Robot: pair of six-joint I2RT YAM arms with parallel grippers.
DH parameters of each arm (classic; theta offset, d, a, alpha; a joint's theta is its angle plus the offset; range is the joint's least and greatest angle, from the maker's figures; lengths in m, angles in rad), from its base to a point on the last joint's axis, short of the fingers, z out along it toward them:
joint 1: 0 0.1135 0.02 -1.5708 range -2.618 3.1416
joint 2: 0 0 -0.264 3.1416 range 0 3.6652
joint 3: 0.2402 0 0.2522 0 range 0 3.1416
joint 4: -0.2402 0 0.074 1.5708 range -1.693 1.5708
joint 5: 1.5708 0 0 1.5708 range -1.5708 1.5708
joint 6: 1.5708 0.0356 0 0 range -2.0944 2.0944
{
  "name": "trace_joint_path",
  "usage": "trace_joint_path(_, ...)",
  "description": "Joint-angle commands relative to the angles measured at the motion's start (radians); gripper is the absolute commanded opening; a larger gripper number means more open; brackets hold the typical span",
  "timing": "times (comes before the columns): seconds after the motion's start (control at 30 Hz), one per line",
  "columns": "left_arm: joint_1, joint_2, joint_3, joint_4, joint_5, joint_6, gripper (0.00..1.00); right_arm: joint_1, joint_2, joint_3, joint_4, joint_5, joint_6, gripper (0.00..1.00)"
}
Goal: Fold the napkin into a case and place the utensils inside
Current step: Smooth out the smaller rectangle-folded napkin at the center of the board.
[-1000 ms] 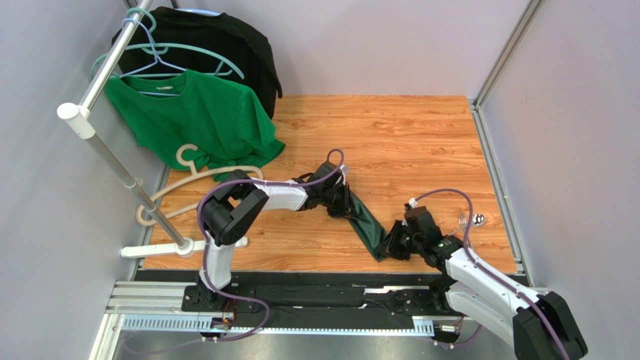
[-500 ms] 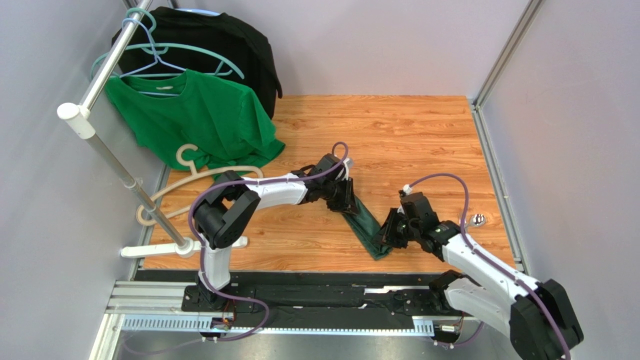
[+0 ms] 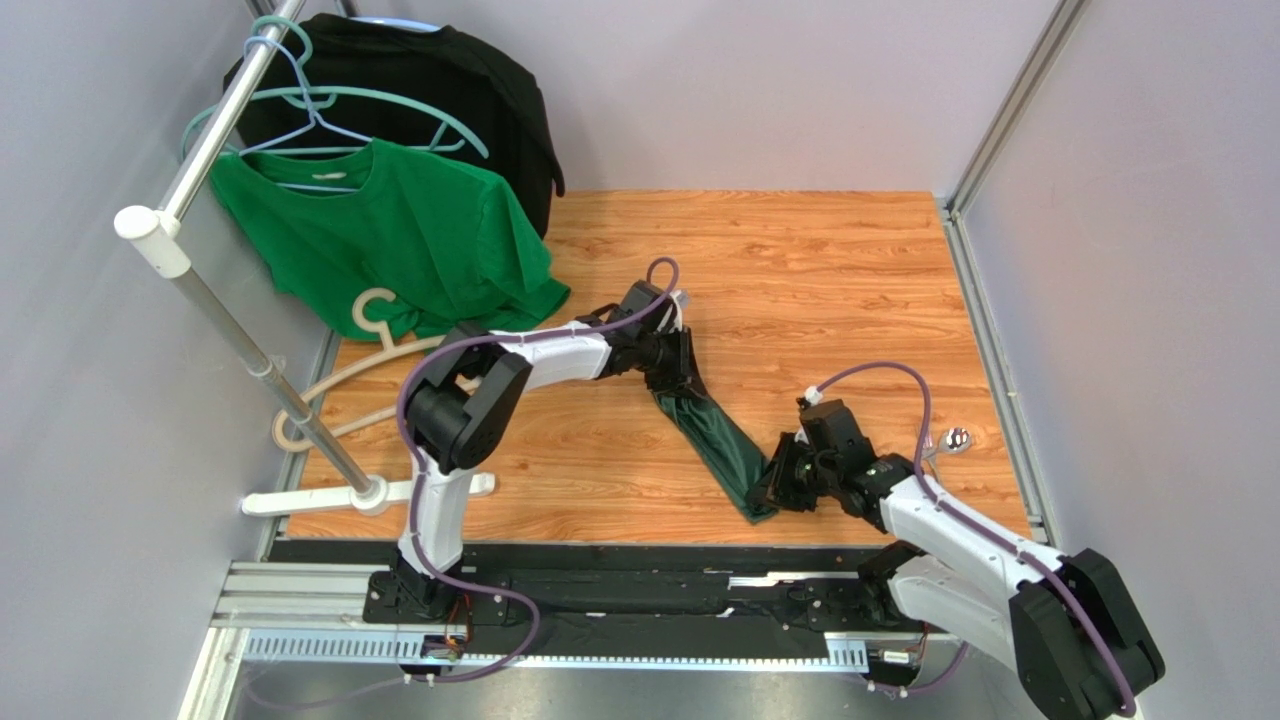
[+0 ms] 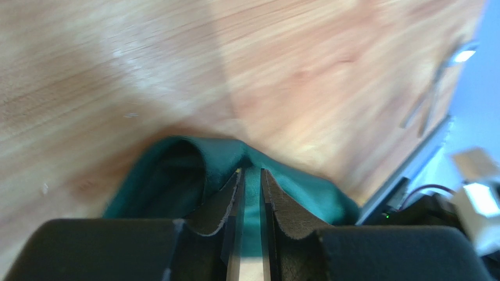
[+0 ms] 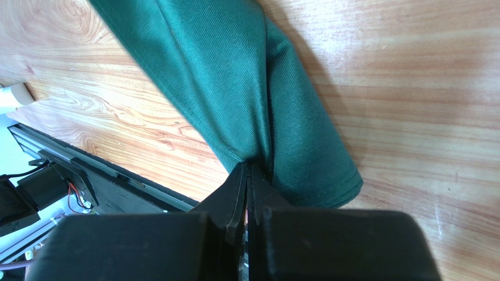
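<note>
Though overhead hides grips | wrist views: left fingers slightly open over napkin, right fingers pinch it

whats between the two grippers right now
The dark green napkin, a narrow strip running from the left gripper to the right gripper, the right one shut on one end, the left slightly open at the other. The top view shows it.

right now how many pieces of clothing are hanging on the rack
2: a green t-shirt in front and a black garment behind it, both on the rack. More could be hidden behind them.
</note>
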Motion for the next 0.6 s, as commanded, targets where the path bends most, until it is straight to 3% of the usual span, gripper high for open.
trace_joint_path(0.0, 0.005, 0.057, 0.015, -0.024, -0.014, 0.043, 0.23, 0.002, -0.065, 0.042, -0.06, 0.023, -0.025, 0.02)
trace_joint_path(0.33, 0.014, -0.033, 0.046, -0.088, -0.029, 0.115, 0.24, -0.021, -0.075, 0.126, -0.142, 0.076, -0.069, 0.05)
trace_joint_path(0.57, 0.014, -0.066, 0.026, -0.081, -0.026, 0.119, 0.25, -0.021, -0.073, 0.039, -0.122, 0.104, -0.045, 0.05)
